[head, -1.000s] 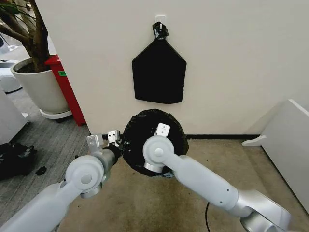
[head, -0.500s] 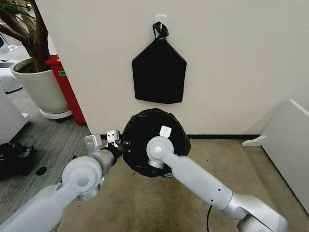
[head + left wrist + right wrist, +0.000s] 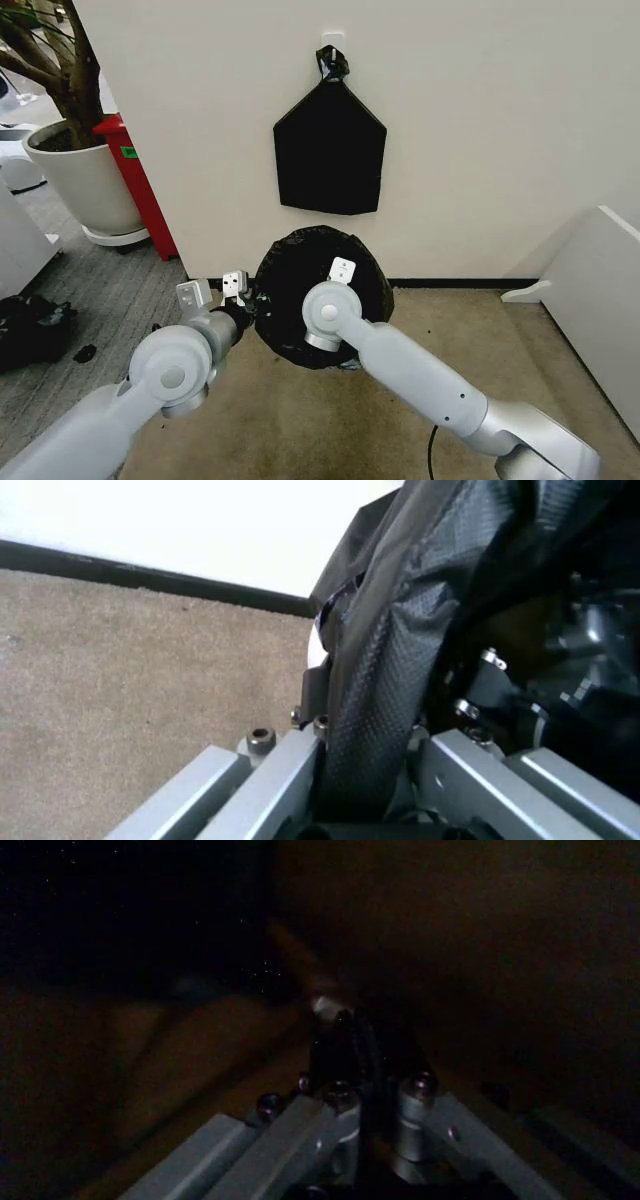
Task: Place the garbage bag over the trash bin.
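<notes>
The garbage bag (image 3: 290, 268), glossy black and wrinkled, drapes over a round shape on the carpet against the wall. Under the film, a white sliver of the trash bin (image 3: 317, 641) shows in the left wrist view. My left gripper (image 3: 243, 293) is at the bag's left edge, shut on a fold of the film (image 3: 375, 705). My right arm (image 3: 325, 315) reaches down into the bag's mouth. Inside it is dark, and my right gripper (image 3: 365, 1065) looks shut on a dark strip of film.
A flat black house-shaped bundle (image 3: 329, 150) hangs on the wall above. A large white plant pot (image 3: 85, 185) and a red stand (image 3: 140, 190) are at the left. A white panel (image 3: 590, 290) leans at the right. Dark scraps (image 3: 35, 325) lie on the floor at the left.
My right wrist has shifted slightly right and towards the wall inside the bag. The left gripper keeps its hold at the bag's edge.
</notes>
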`<state>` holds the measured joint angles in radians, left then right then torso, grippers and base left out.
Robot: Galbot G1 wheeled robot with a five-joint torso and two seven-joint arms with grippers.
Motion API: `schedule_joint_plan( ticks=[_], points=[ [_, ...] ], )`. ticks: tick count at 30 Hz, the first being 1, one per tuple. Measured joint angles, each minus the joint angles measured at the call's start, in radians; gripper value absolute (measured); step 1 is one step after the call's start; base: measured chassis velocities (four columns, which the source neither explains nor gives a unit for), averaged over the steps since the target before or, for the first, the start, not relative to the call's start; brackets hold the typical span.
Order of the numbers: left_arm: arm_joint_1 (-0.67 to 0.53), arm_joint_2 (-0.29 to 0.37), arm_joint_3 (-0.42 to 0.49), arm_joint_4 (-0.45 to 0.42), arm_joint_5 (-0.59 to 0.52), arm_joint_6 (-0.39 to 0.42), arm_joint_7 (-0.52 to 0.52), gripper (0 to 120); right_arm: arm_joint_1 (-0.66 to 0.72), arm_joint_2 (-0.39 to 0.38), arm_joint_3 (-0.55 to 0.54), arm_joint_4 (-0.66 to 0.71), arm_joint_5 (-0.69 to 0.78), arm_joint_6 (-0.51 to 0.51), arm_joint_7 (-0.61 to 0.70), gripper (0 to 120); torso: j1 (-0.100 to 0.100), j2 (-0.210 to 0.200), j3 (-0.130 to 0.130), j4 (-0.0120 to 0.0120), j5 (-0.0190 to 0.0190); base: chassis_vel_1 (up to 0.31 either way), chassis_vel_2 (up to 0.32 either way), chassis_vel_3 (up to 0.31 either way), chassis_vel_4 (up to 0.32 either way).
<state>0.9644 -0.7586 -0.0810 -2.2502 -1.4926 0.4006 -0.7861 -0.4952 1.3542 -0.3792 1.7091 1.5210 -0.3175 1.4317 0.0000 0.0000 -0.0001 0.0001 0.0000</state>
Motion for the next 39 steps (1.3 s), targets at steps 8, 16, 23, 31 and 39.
schedule_joint_plan(
  ticks=[8,16,23,31,39],
  points=[
    [0.017,0.006,-0.008,-0.019,-0.005,-0.001,-0.004,0,-0.008,-0.003,0.017,-0.027,-0.011,-0.01,-0.02,0,0.0,0.0,0.0,-0.0001,0.0,0.0,0.0,0.0,0.0],
    [0.006,0.006,-0.013,-0.032,-0.11,-0.002,-0.051,0,-0.025,-0.031,0.01,0.08,0.017,0.005,-0.032,0,0.0,0.0,0.0,-0.0001,0.0001,0.0,0.0,0.0,0.0],
    [-0.024,-0.022,-0.006,0.048,-0.153,-0.011,-0.08,0,0.005,-0.082,-0.015,0.302,0.126,0.04,-0.02,0,0.0,0.0,0.0,0.0001,0.0,0.0,0.0,0.0,0.0],
    [-0.067,-0.042,-0.005,0.123,-0.216,-0.017,-0.11,0,-0.004,-0.224,0.103,0.53,0.248,0.03,-0.222,0,0.0,0.0,0.0,-0.0003,0.0001,0.0,0.0,0.0,0.0],
    [-0.123,-0.068,-0.008,0.181,-0.279,-0.018,-0.133,0,-0.06,-0.437,0.35,0.651,0.307,-0.06,-0.537,3,0.0,0.0,0.0,0.0,0.0002,0.0,0.0,0.0,0.0]
  ],
)
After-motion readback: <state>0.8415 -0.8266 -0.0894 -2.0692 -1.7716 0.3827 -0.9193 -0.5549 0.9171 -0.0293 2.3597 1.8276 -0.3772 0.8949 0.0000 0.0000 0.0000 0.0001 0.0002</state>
